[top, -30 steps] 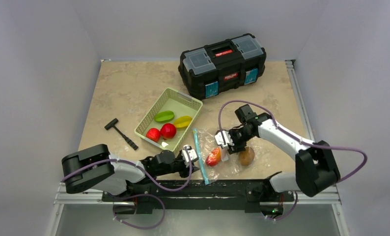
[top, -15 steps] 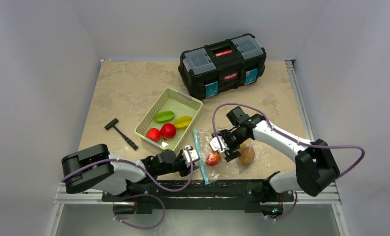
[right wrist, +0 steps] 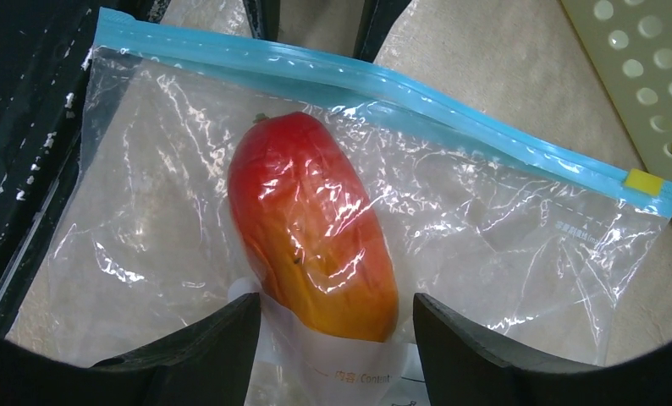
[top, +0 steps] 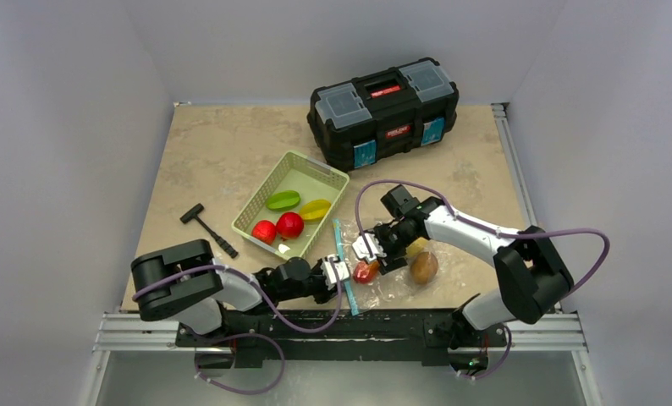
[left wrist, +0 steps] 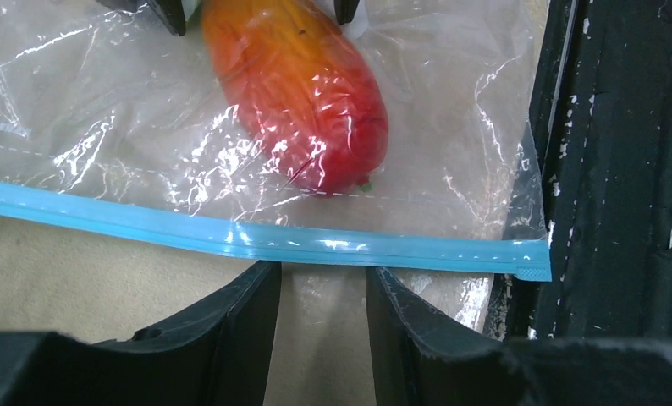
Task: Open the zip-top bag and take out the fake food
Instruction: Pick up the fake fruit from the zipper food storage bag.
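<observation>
The clear zip-top bag lies flat at the table's near edge, its teal zip strip on its left side. Inside are a red-orange fake fruit and a brown one. My left gripper is open, and in the left wrist view its tips sit just short of the strip, near the strip's near end. My right gripper is open above the bag. In the right wrist view it straddles the orange end of the red-orange fruit.
The pale green basket left of the bag holds green, yellow and two red fruits. A black toolbox stands at the back. A small hammer lies left. The black base rail borders the bag's near end.
My right gripper has moved left from beside the brown fruit to over the red-orange one. My left gripper has barely moved, still by the zip strip.
</observation>
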